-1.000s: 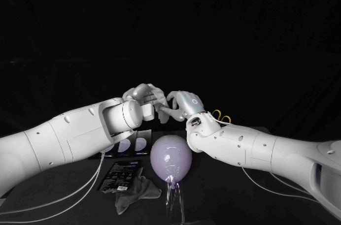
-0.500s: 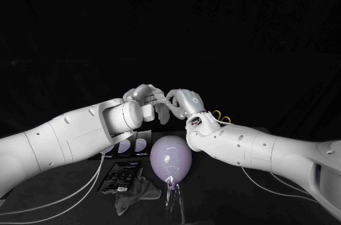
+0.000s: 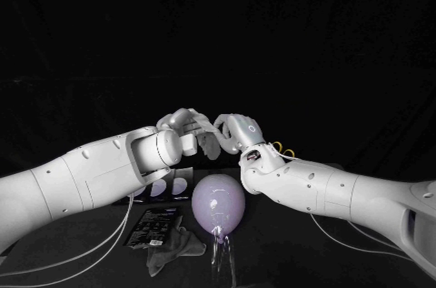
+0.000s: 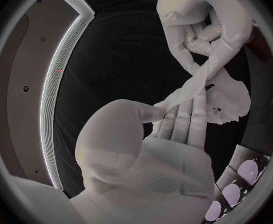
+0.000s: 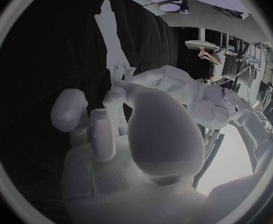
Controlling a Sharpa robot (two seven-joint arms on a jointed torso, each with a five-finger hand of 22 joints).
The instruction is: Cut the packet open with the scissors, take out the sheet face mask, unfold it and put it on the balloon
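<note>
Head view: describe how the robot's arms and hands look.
The left arm and right arm are rounded white shells dotted with small dark holes; thin white cables loop beneath. The left hand and right hand are silver, the right bearing a small ring mark.

Head cam: on my head, tilted down at the table (image 3: 273,263), mid range. Arms come in from both sides; my left hand (image 3: 182,125) and right hand (image 3: 238,132) meet mid-frame, above the balloon (image 3: 218,203).
Left wrist cam: behind my left palm, very close, facing along my fingers at the right hand and the mask (image 4: 222,100).
Right wrist cam: behind my right palm, equally close, facing the mask strip.
Overlap: both wrist cams get the mask; head and left wrist cams get both hands.
</note>
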